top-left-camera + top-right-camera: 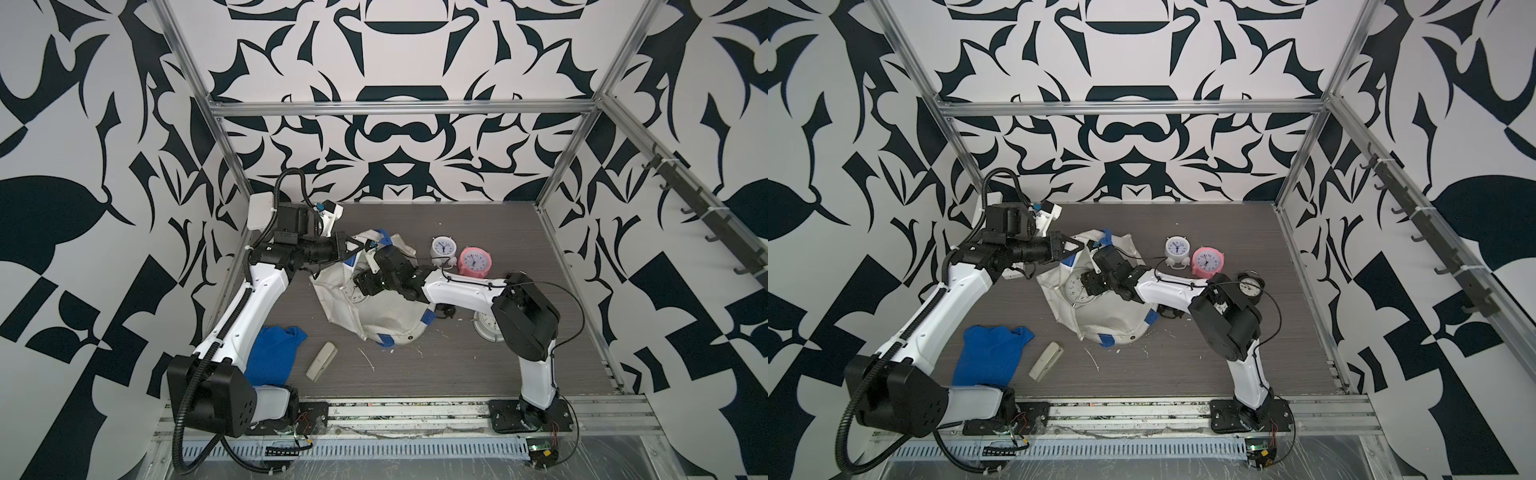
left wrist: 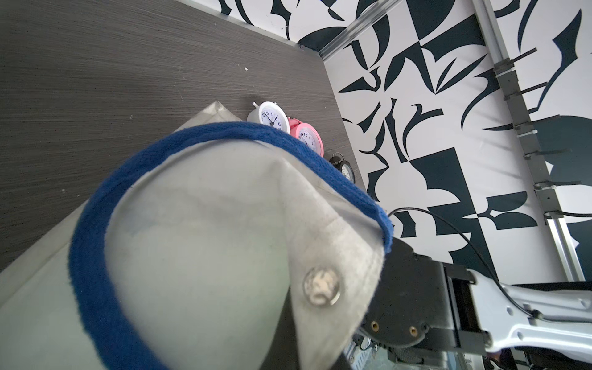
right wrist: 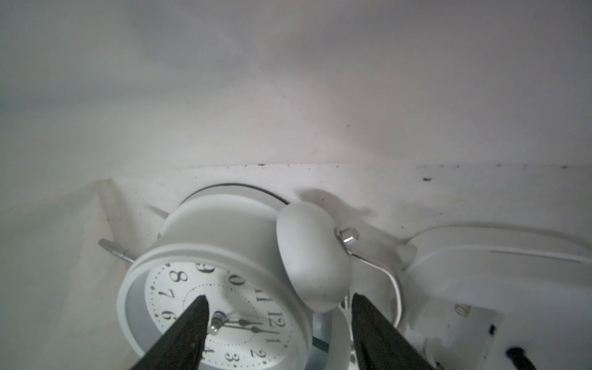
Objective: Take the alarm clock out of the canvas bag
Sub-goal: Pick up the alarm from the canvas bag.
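Right gripper (image 3: pixel 279 296) wide over alarm clock (image 3: pixel 221 253), gap plain in wrist view alone.

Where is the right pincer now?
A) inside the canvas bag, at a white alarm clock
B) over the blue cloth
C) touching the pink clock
A: the right pincer stands open inside the canvas bag, its tips over the white alarm clock.

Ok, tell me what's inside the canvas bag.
A white twin-bell alarm clock lies inside the canvas bag, with the open right claw over its face. Another white object beside it is unclear. The rest of the interior is hidden by fabric.
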You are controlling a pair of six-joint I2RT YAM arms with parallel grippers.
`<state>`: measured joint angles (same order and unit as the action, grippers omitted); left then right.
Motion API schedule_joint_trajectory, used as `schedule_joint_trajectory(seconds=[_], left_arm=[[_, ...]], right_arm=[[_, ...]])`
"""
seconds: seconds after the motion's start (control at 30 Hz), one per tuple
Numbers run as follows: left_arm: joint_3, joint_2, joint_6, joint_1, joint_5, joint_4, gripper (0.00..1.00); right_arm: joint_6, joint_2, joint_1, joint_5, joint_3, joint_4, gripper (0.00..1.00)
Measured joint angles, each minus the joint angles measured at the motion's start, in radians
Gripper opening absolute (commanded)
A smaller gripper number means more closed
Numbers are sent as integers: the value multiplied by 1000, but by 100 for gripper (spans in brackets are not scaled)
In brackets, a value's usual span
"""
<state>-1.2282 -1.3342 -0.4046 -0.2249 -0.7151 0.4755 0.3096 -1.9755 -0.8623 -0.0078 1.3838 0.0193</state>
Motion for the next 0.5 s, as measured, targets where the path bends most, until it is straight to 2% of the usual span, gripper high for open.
schedule_joint_trajectory(seconds=[0.13,0.4,0.5], left_arm=[[0,0,6,-3,-1,0,0],[0,0,12,-12,-8,2,0],[0,0,13,-12,-10,5,0]], right_arm=[[-6,12,0,25,-7,-21,68],[-48,71,6,92,-75,-29,51],[-68,87,6,142,-85,-35,48]])
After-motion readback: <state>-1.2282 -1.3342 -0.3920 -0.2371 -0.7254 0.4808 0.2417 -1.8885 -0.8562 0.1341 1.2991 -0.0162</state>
